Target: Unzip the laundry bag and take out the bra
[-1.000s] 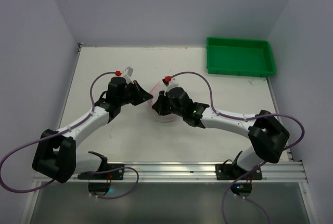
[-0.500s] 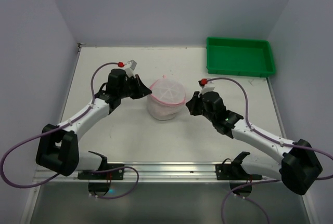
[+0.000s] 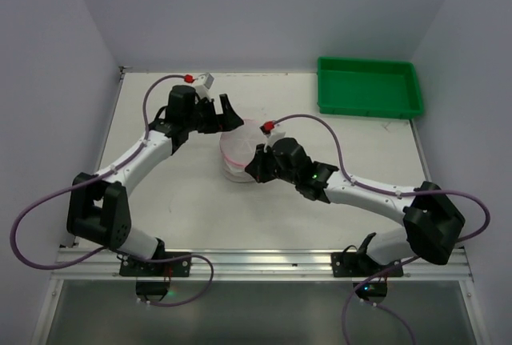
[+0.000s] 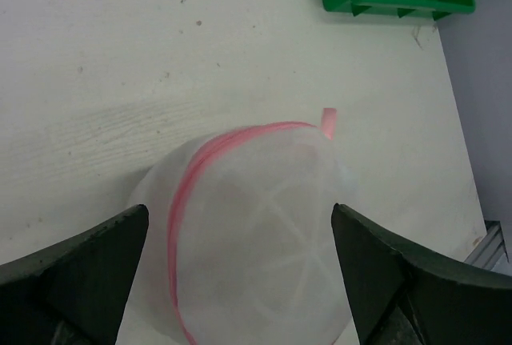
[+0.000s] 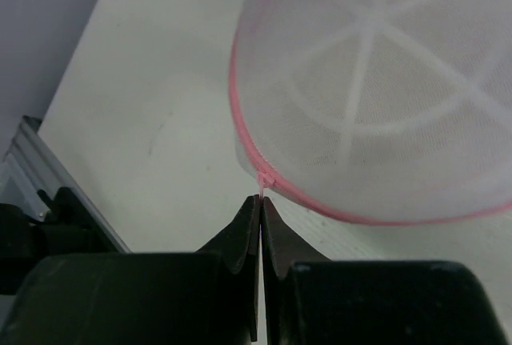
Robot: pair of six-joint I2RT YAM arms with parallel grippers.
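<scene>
- Top external view: the right gripper sits against the near edge of the laundry bag, at about 5 o'clock of it. Half a second ago it was out at 3 o'clock, touching the bag.
- Right wrist view: its fingers are pressed together, with the pink zipper pull pinched between their tips.
- The bag rests on the middle of the table. It looks nudged slightly toward 9 o'clock since the earlier frame.
- The bag is a round drum with no clear long axis. Its flat face with white spokes is turned upward, and the pink trim circles that face. What is inside cannot be made out through the mesh.
- The left gripper is over the bag's far edge, at about 11 o'clock. Earlier it was at the 9 o'clock side. Its jaws are spread wide and hold nothing, and the left wrist view shows the bag between its fingers.
- A green tray lies farthest away, at 1 o'clock, well apart from the bag.
</scene>
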